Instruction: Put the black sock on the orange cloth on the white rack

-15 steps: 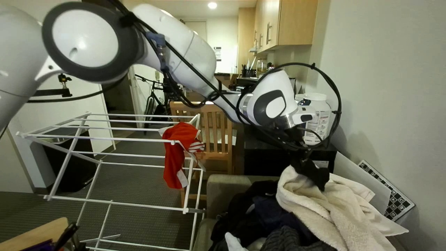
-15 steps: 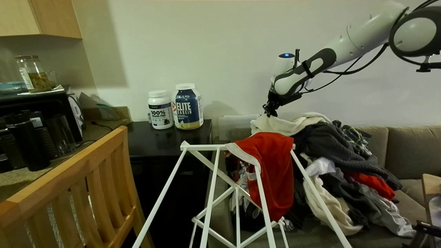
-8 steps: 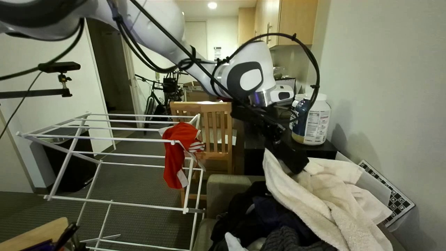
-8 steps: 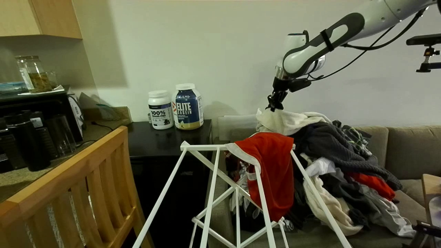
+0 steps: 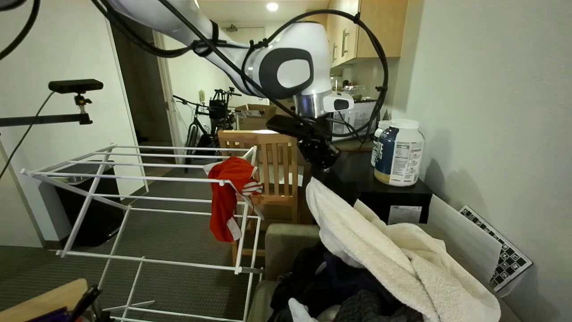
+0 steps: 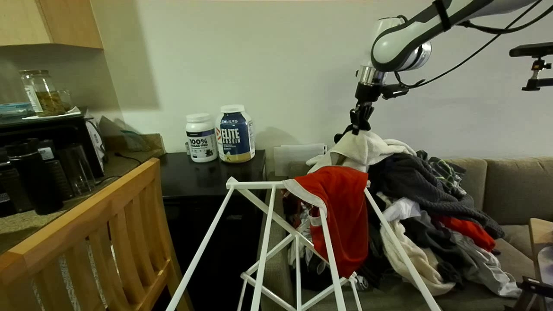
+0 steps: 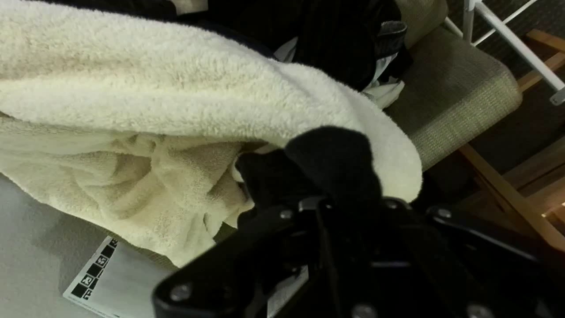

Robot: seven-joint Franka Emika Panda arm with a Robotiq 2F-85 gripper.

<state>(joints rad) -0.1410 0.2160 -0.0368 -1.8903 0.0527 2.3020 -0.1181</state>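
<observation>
Cream towel (image 5: 393,264) and dark clothes (image 6: 402,177) on a sofa (image 6: 518,185), lidded tubs (image 6: 235,138) on a black cabinet (image 6: 207,233), wooden chair (image 6: 86,214).

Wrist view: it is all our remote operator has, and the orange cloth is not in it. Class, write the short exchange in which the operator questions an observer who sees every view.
Operator: I see the black sock pinched in the gripper. Where is the place it goes?
Observer: The orange cloth hangs over the end of the white rack nearest the sofa.
Operator: How high does the cream towel behind the sock reach?
Observer: In both exterior views it rises to a peak close under the gripper; whether it is caught too, I cannot tell.
</observation>
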